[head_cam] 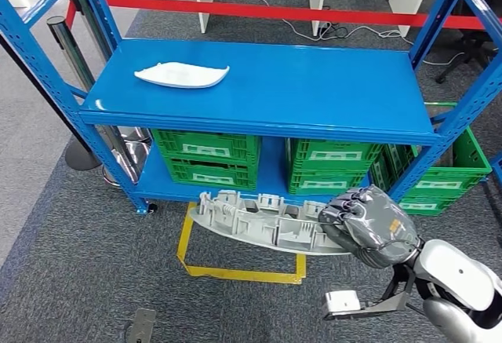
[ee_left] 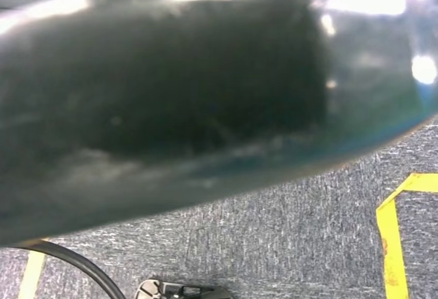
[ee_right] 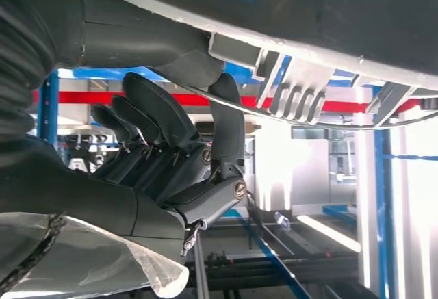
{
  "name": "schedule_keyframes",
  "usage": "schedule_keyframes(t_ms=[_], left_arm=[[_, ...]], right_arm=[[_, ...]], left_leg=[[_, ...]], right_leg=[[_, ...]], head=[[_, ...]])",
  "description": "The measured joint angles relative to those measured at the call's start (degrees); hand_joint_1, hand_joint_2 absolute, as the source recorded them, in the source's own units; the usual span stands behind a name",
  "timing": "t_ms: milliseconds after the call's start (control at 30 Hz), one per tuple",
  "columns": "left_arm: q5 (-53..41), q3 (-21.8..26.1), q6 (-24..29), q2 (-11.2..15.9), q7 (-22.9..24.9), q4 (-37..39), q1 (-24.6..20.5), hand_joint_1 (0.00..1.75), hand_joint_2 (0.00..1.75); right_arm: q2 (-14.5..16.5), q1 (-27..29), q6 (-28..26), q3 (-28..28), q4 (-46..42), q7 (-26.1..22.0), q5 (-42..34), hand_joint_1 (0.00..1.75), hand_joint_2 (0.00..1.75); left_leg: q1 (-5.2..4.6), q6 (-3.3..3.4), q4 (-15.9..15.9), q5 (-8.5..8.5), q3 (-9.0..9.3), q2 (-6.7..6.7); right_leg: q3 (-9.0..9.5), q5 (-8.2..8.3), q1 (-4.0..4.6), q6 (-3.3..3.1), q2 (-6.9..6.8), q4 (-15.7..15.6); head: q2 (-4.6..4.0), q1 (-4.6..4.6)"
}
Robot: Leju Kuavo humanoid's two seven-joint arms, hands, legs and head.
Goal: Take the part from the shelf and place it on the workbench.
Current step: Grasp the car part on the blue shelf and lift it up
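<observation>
My right hand (head_cam: 370, 225) grips the right end of a long grey ribbed part (head_cam: 260, 221), which hangs roughly level in front of the blue shelf's lower tier, above the floor. In the right wrist view the thumb and dark fingers (ee_right: 170, 141) clamp the part's edge (ee_right: 310, 87). A second, white, boat-shaped part (head_cam: 180, 74) lies on the shelf's top board (head_cam: 307, 84), towards its left end.
Green crates (head_cam: 207, 157) (head_cam: 332, 166) fill the lower tier, and another (head_cam: 441, 174) stands on the floor to the right. A yellow tape rectangle (head_cam: 237, 272) marks the grey carpet below the part. Metal stanchions (head_cam: 77, 68) and a red barrier tape (head_cam: 267, 11) lie beyond.
</observation>
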Motion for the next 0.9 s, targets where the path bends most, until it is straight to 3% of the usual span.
schedule_keyframes(t_ms=[133, 200, 233, 300, 333, 367, 400, 467, 533, 567, 633, 700, 767, 833, 867, 900], left_arm=[[-0.1, 0.0, 0.0, 0.0, 0.0, 0.0, 0.0, 0.0, 0.0], [-0.2, 0.0, 0.0, 0.0, 0.0, 0.0, 0.0, 0.0, 0.0], [-0.2, 0.1, 0.0, 0.0, 0.0, 0.0, 0.0, 0.0, 0.0], [-0.3, 0.1, 0.0, -0.1, 0.0, 0.0, 0.0, 0.0, 0.0], [-0.3, 0.1, 0.0, -0.1, 0.0, 0.0, 0.0, 0.0, 0.0], [-0.3, 0.1, 0.0, -0.1, 0.0, 0.0, 0.0, 0.0, 0.0], [-0.3, 0.1, 0.0, -0.1, 0.0, 0.0, 0.0, 0.0, 0.0], [-0.3, 0.2, 0.0, -0.1, 0.0, 0.0, 0.0, 0.0, 0.0], [-0.3, 0.2, 0.0, -0.1, 0.0, 0.0, 0.0, 0.0, 0.0], [-0.3, 0.2, 0.1, -0.1, 0.0, 0.0, 0.0, 0.0, 0.0], [-0.3, 0.3, 0.1, 0.0, 0.1, 0.0, 0.0, 0.0, 0.0], [-0.3, 0.3, 0.2, 0.0, 0.1, 0.0, 0.0, 0.0, 0.0], [-0.3, 0.4, 0.2, 0.0, 0.1, 0.0, 0.1, 0.0, 0.0], [-0.3, 0.4, 0.2, 0.0, 0.1, 0.0, 0.2, 0.0, 0.0], [-0.3, 0.4, 0.2, 0.0, 0.1, 0.0, 0.3, 0.0, 0.0], [-0.3, 0.4, 0.2, 0.0, 0.1, 0.0, 0.4, 0.0, 0.0]], right_arm=[[0.0, 0.0, 0.1, 0.0, 0.0, 0.2, -0.3, 1.75, 1.75], [0.0, -0.1, 0.1, 0.0, 0.0, 0.2, -0.4, 1.75, 1.75], [0.0, -0.1, 0.1, 0.0, 0.0, 0.2, -0.4, 1.75, 1.75], [0.0, -0.2, 0.2, 0.0, 0.1, 0.2, -0.5, 1.75, 1.75], [0.0, -0.2, 0.3, 0.1, 0.2, 0.2, -0.5, 1.75, 1.75], [0.1, -0.2, 0.4, 0.2, 0.3, 0.2, -0.5, 1.75, 1.75], [0.1, -0.2, 0.5, 0.2, 0.4, 0.2, -0.5, 1.75, 1.75], [0.1, -0.2, 0.6, 0.3, 0.6, 0.2, -0.5, 1.75, 1.75], [0.2, -0.4, 0.7, 0.3, 0.7, 0.2, -0.5, 1.75, 1.75], [0.3, -0.5, 0.7, 0.3, 0.7, 0.2, -0.5, 1.75, 1.75], [0.4, -0.5, 0.7, 0.4, 0.7, 0.1, -0.5, 1.75, 1.75], [0.4, -0.6, 0.7, 0.4, 0.8, 0.1, -0.5, 1.75, 1.75], [0.5, -0.6, 0.7, 0.4, 0.9, 0.1, -0.5, 1.75, 1.75], [0.6, -0.6, 0.7, 0.4, 0.9, 0.1, -0.5, 1.75, 1.75], [0.6, -0.6, 0.7, 0.4, 1.0, 0.1, -0.5, 1.75, 1.75], [0.7, -0.6, 0.7, 0.4, 1.1, 0.1, -0.5, 1.75, 1.75]], left_leg=[[0.07, 0.57, -0.2, 0.24, -0.02, 0.05], [0.39, 1.03, -1.0, 0.75, 0.18, 0.29], [0.55, 1.22, -1.4, 0.97, 0.23, 0.48], [0.58, 1.35, -1.4, 1.09, 0.01, 0.93], [0.59, 1.34, -1.4, 1.09, -0.1, 1.21], [0.61, 1.32, -1.3, 1.08, -0.18, 1.53], [0.68, 1.24, -1.2, 1.04, -0.22, 1.86], [0.81, 0.77, -0.7, 0.76, -0.25, 2.53], [0.6, -0.02, 0.0, 0.42, -0.44, 3.12], [0.44, -0.34, 0.3, 0.36, -0.54, 3.42], [0.37, -0.82, 0.5, 0.36, -0.65, 4.11], [0.63, -1.47, 1.7, -0.84, -1.07, 3.32], [0.92, -2.11, 7.1, -4.45, -3.18, 1.51], [1.02, -2.29, 14.9, -8.06, -6.25, 0.78], [1.03, -2.25, 17.1, -8.59, -7.01, 0.71], [1.03, -2.12, 16.9, -7.95, -6.76, 0.65]], right_leg=[[-0.01, 0.11, -0.03, 0.4, 0.0, -0.1], [-0.89, -1.18, -0.04, 0.75, 0.09, 1.3], [-2.04, -2.74, -0.09, 0.92, 0.13, 3.7], [-5.51, -6.71, -0.3, 1.29, 0.16, 11.4], [-7.0, -8.0, -0.43, 1.48, 0.15, 14.8], [-7.59, -8.24, -0.57, 1.68, 0.12, 16.4], [-7.02, -7.36, -0.7, 1.84, 0.01, 15.6], [-2.9, -3.82, -0.98, 2.23, -1.38, 8.1], [0.64, -1.92, -0.9, 1.96, -2.88, 1.7], [1.11, -1.91, -0.8, 1.6, -3.11, 0.8], [0.85, -1.73, -0.74, 0.63, -2.16, 0.9], [0.63, -1.43, -0.84, -0.08, -1.45, 0.9], [0.41, -1.14, -0.94, -0.72, -0.82, 0.9], [0.12, -0.97, -0.89, -1.03, 0.02, 0.9], [0.05, -0.92, -0.85, -1.09, 0.51, 0.9], [0.02, -0.88, -0.82, -1.1, 1.03, 0.9]], head=[[0.0, 0.01], [0.0, 0.07], [0.0, 0.12], [0.0, 0.16], [0.0, 0.16], [0.0, 0.15], [0.0, 0.15], [0.0, 0.18], [0.0, 0.2], [0.0, 0.16], [0.0, 0.02], [0.01, -0.05], [0.01, -0.15], [0.0, -0.17], [0.0, -0.17], [0.0, -0.17]])
